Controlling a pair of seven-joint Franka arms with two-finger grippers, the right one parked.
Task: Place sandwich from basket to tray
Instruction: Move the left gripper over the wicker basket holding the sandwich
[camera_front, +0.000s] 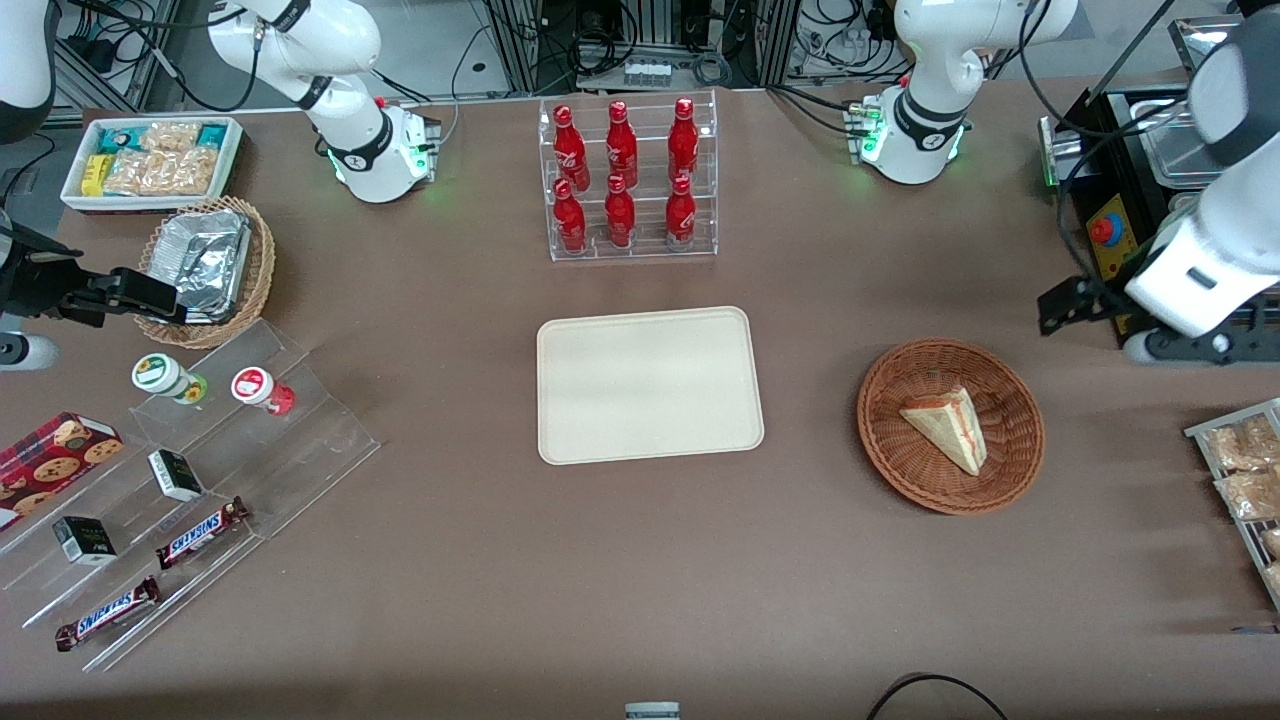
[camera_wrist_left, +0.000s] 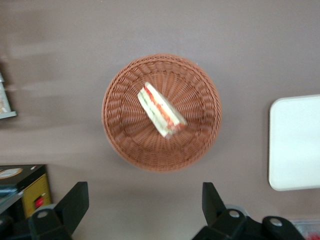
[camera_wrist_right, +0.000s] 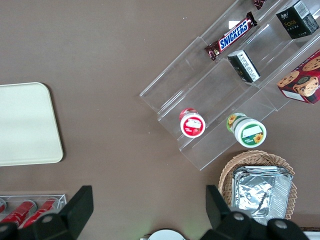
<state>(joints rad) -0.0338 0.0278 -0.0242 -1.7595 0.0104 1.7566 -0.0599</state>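
Sandwich (camera_front: 948, 428) lies inside the reddish-brown basket (camera_front: 1020, 440), a pale triangular wedge with its red and green filling edge visible in the left wrist view (camera_wrist_left: 161, 110). It rests on the basket floor, clear of the woven wall (camera_wrist_left: 120, 130).

Basket sits on the brown table (camera_front: 640, 580) toward the working arm's end. Tray (camera_front: 648, 385) lies flat mid-table, well apart from the basket, nothing on it; one rounded end shows in the left wrist view (camera_wrist_left: 295, 142).

Left gripper (camera_wrist_left: 145, 210) hangs high above the table, farther from the front camera than the basket (in the front view only a dark piece of it (camera_front: 1075, 300) shows next to the white arm). Fingers (camera_wrist_left: 75, 200) are spread wide apart and hold nothing. Sandwich is untouched.

Other items: a clear rack of six red bottles (camera_front: 627, 180) farther from the front camera than the tray. Toward the parked arm's end, a tan wicker basket with a foil container (camera_front: 205, 265), a white bin of snack packets (camera_front: 150, 160), and clear stepped shelves with two Snickers bars (camera_front: 200, 532).
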